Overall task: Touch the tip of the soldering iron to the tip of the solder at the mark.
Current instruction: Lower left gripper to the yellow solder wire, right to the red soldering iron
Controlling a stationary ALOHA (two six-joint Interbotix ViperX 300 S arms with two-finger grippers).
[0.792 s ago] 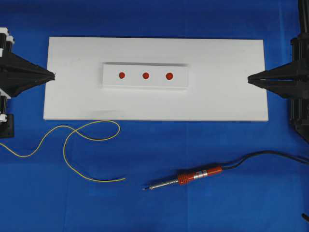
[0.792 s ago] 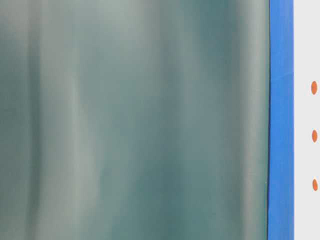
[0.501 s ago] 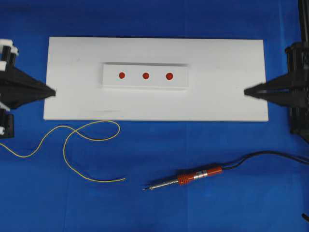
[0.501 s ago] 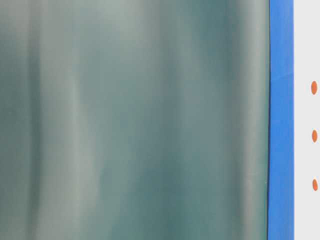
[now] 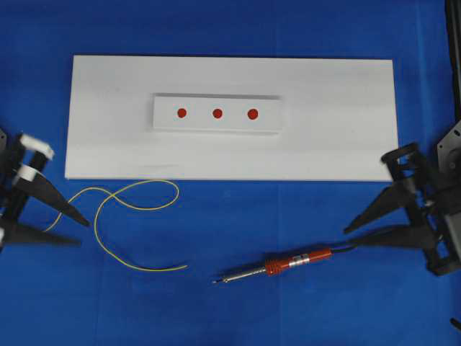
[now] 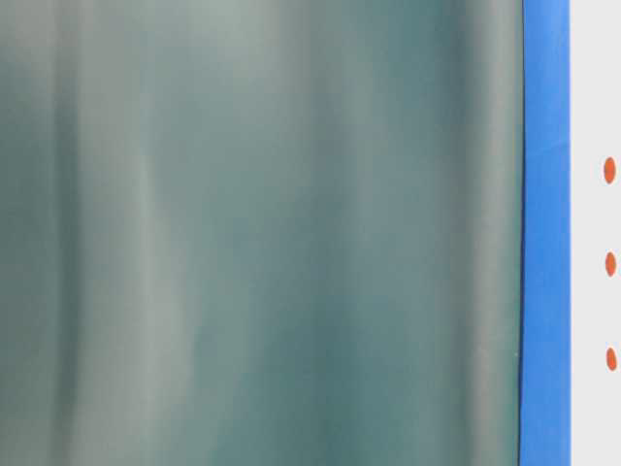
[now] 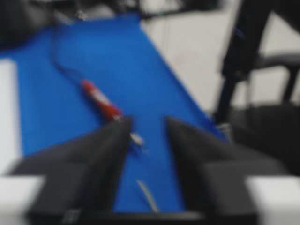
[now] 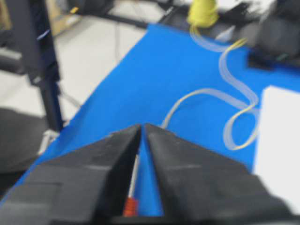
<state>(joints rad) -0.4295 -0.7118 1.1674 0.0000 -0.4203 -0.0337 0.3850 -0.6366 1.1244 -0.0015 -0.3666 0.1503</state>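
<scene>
The soldering iron lies on the blue cloth near the front, its tip pointing left and its black cable running right. The thin yellow solder curls loosely on the cloth at front left. Three red marks sit on a raised white block. My left gripper is open beside the solder's loops with nothing in it. In the left wrist view the solder's end and the iron lie ahead of it. My right gripper is narrowly open just right of the iron's rear end. Its wrist view shows the iron between the fingers.
A large white board carries the marked block. The table-level view is mostly filled by a blurred grey-green surface, with only a blue strip, a white edge and the red marks showing at right. A yellow spool stands far off.
Both grippers left the board's ends and came toward the front, the left to the solder, the right to the iron's cable. Both went from shut to open.
</scene>
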